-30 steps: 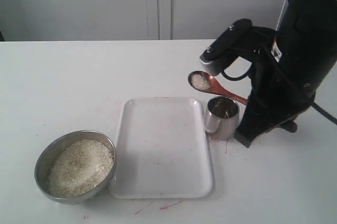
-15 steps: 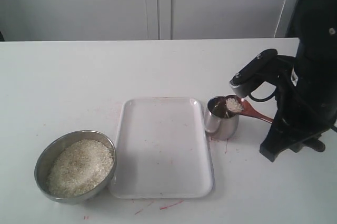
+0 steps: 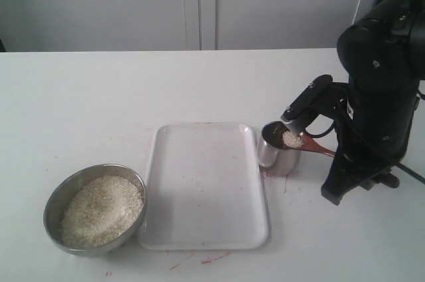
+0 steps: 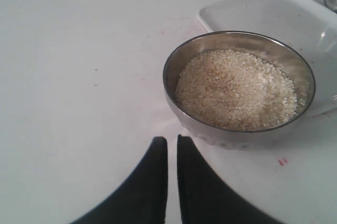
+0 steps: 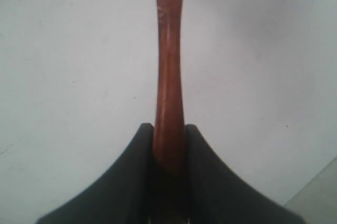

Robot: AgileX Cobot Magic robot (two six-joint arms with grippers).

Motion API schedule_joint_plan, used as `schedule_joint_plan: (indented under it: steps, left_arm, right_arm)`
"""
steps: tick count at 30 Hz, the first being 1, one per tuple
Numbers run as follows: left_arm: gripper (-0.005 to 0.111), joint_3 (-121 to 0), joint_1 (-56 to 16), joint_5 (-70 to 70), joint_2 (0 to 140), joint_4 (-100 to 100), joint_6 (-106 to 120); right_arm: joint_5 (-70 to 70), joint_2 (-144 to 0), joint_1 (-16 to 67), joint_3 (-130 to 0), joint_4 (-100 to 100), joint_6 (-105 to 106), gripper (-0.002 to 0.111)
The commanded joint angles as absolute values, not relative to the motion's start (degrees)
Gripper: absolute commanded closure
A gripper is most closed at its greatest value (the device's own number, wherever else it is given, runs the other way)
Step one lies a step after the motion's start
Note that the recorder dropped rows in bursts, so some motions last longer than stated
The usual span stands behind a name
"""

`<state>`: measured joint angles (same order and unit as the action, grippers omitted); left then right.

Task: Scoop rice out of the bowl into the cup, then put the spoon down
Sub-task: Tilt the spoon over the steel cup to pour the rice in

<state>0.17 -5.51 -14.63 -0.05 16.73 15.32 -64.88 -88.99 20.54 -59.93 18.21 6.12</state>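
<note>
The wide steel bowl [image 3: 56, 197] stands at the front left, heaped with white rice [image 3: 101, 210]. The left wrist view shows the same bowl [image 4: 169, 85] and rice [image 4: 237, 89] close beyond my left gripper [image 4: 168, 140], which is slightly open and holds nothing. The small shiny cup [image 3: 277, 154] stands right of the tray. My right gripper [image 3: 336, 155] is shut on the handle of the reddish-brown spoon [image 3: 313, 144]. The spoon's head lies at the cup's mouth with a small heap of rice [image 3: 292, 139] on it. In the right wrist view the spoon handle [image 5: 168, 50] runs out from between the fingers of my right gripper [image 5: 168, 129].
A white rectangular tray [image 3: 206, 182] lies between bowl and cup, and its corner [image 4: 263, 13] shows past the bowl in the left wrist view. Faint red marks speckle the white table near the tray. The black right arm [image 3: 378, 89] rises right of the cup.
The spoon with its rice has moved from above and left of the cup down to the cup's mouth. The right arm has shifted right and lowered.
</note>
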Motion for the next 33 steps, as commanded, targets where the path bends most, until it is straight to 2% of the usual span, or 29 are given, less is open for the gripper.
schedule_joint_plan:
  steps: [1,10,33]
  left_arm:
    - [0.092,0.00,-5.81,-14.58,0.00,17.14,15.21]
    - [0.092,0.00,-5.81,-14.58,0.00,17.14,15.21]
    - [0.092,0.00,-5.81,-14.58,0.00,17.14,15.21]
  right_arm:
    - [-60.89,-88.93,19.95,-59.86,19.79,5.68,0.108]
    - [-54.74,-91.82,19.95,-59.86,26.38,9.96,0.108]
    - [-55.25,-91.82,19.95,-59.86,36.89,14.50,0.108]
